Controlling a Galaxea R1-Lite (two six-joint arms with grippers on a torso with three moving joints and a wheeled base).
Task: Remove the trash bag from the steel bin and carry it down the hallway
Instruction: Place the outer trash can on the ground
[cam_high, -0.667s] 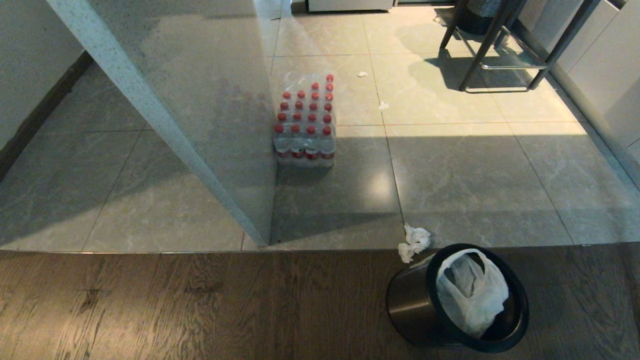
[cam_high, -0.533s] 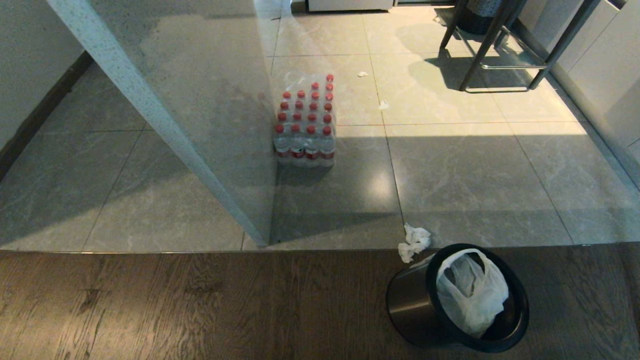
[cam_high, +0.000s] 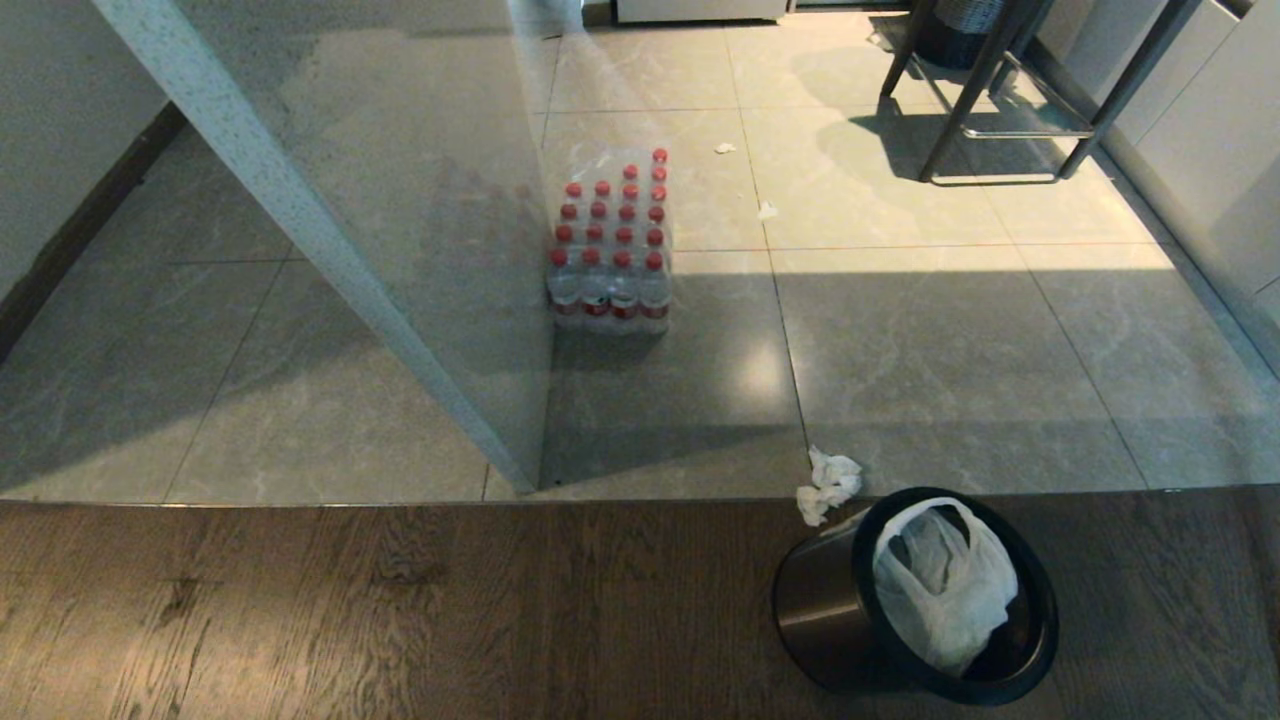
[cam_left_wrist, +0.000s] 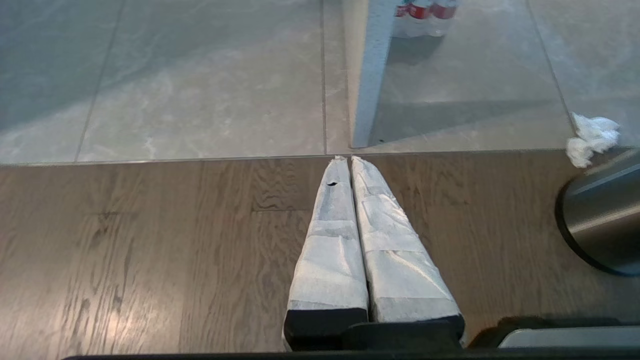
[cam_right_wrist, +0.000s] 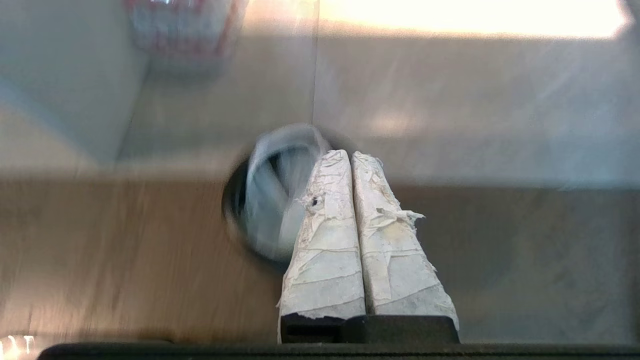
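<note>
The steel bin (cam_high: 815, 605) with its black rim stands on the dark wood floor at the lower right of the head view. The white trash bag (cam_high: 940, 585) lies crumpled inside it, one loop handle raised. Neither arm shows in the head view. In the right wrist view my right gripper (cam_right_wrist: 348, 156) is shut and empty, above and apart from the blurred steel bin (cam_right_wrist: 235, 210) and the trash bag (cam_right_wrist: 272, 190). My left gripper (cam_left_wrist: 346, 160) is shut and empty over the wood floor, with the steel bin (cam_left_wrist: 600, 220) off to one side.
A crumpled white tissue (cam_high: 828, 483) lies on the tiles just beyond the bin. A wrapped pack of red-capped bottles (cam_high: 612, 245) stands by a white wall corner (cam_high: 400, 330). A metal stool frame (cam_high: 1000, 90) is at the far right. Small paper scraps (cam_high: 766, 210) dot the tiles.
</note>
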